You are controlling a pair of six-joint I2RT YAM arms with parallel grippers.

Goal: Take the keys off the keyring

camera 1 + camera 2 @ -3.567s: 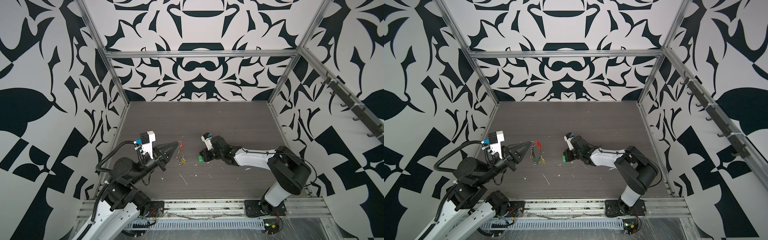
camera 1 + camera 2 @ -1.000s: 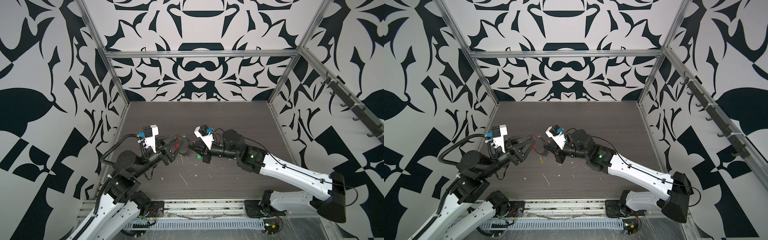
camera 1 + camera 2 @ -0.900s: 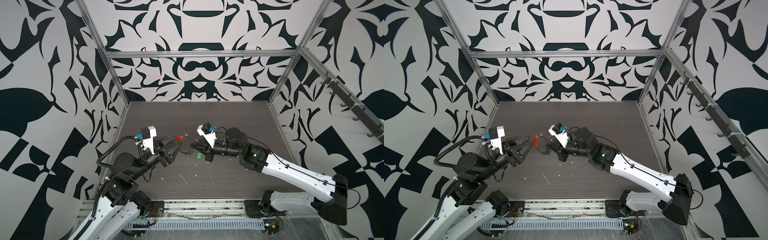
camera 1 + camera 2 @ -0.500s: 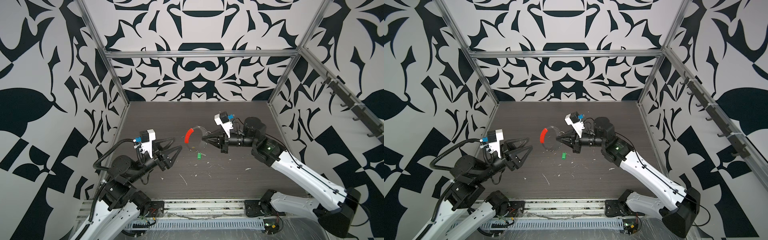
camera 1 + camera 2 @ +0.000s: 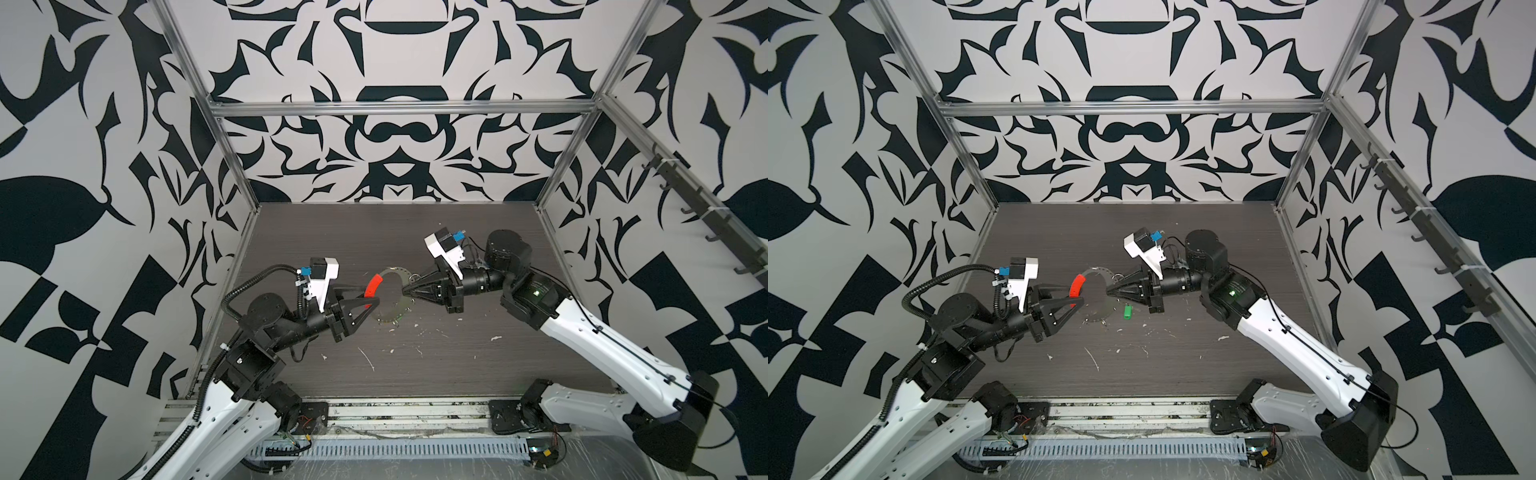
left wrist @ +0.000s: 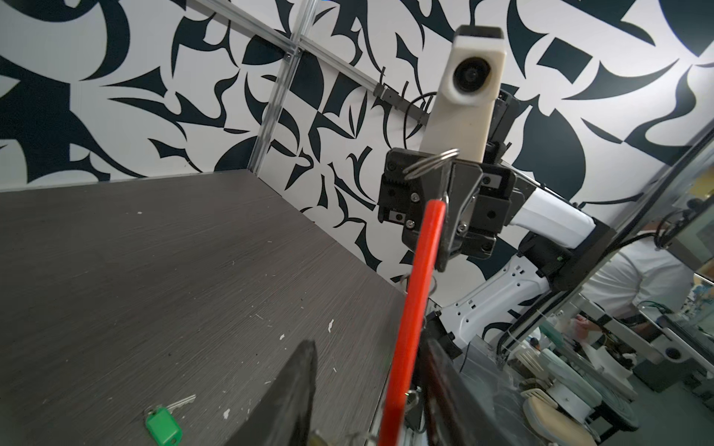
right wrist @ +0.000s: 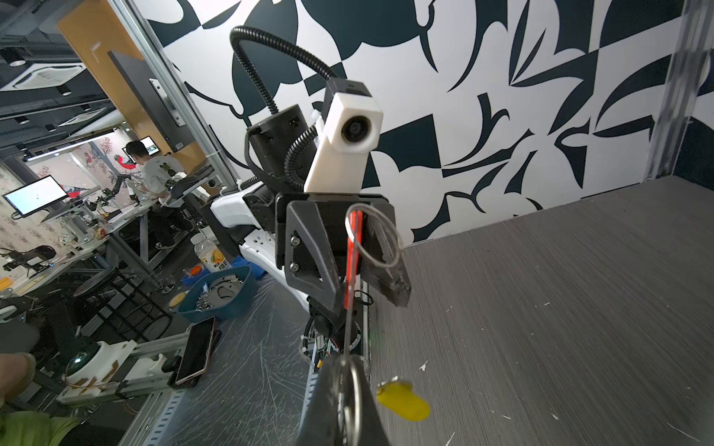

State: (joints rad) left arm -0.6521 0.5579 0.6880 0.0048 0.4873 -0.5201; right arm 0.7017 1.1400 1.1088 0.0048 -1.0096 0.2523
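One keyring, a grey wire loop with a red sleeve: aloft over mid-table between both arms, clear of the tabletop. Right side of loop pinched by the right gripper, fingers pressed together on the wire. Left side, at the red sleeve, straddled by the left gripper, fingers parted; narrow gap visible beside the sleeve, contact not discernible. One yellow key: hanging just beside the right gripper's fingertips. Small silver rings: strung on the wire, one lying atop the right gripper. One green key with silver blade: off the loop, flat on the table, just near-side of the right gripper's fingers, well apart from the left gripper. White flecks: scattered over the near half of the table.
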